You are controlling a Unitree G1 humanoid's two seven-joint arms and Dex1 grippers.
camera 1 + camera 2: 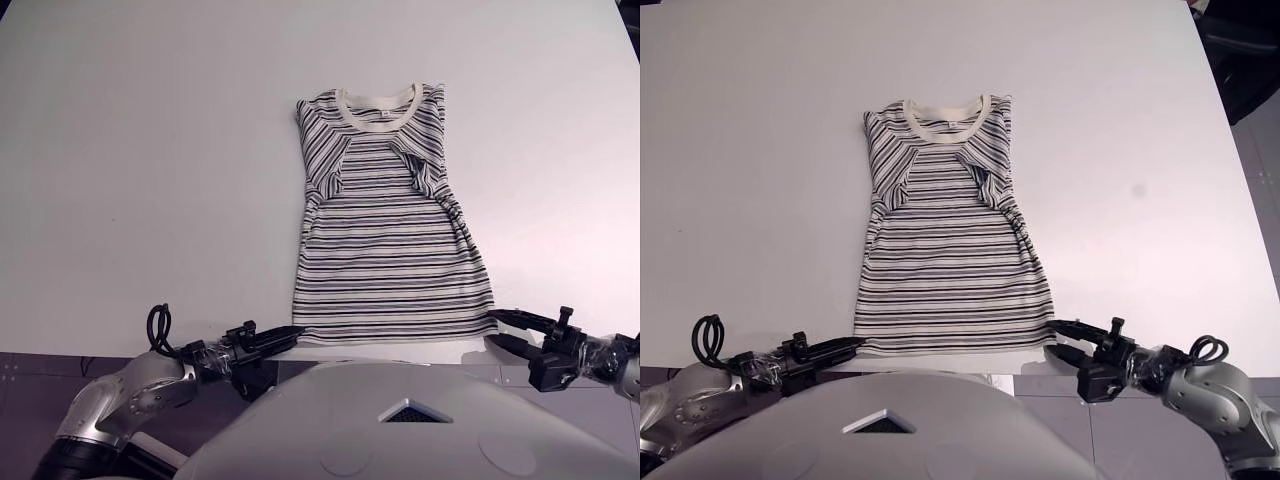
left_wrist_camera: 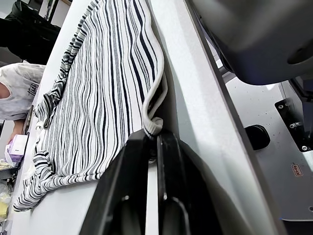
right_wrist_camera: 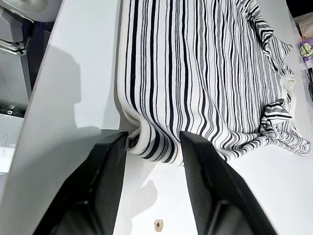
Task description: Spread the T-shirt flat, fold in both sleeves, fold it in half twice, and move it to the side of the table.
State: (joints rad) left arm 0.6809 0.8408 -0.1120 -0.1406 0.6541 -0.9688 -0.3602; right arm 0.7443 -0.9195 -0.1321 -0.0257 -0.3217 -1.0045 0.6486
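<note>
A black-and-white striped T-shirt [image 1: 390, 240] with a cream collar lies flat on the white table [image 1: 150, 150], collar at the far end, both sleeves folded in over the chest. At the hem's near left corner my left gripper [image 1: 295, 333] is shut on the T-shirt; the left wrist view shows the corner [image 2: 154, 128] pinched between the fingers. At the near right corner my right gripper [image 1: 495, 328] is open. In the right wrist view its fingers [image 3: 112, 161] straddle the bunched hem [image 3: 146, 142].
The hem lies close to the table's front edge [image 1: 400, 352]. Bare tabletop stretches wide to the left of the shirt and somewhat less to the right. A dark chair [image 1: 1240, 50] stands beyond the far right corner.
</note>
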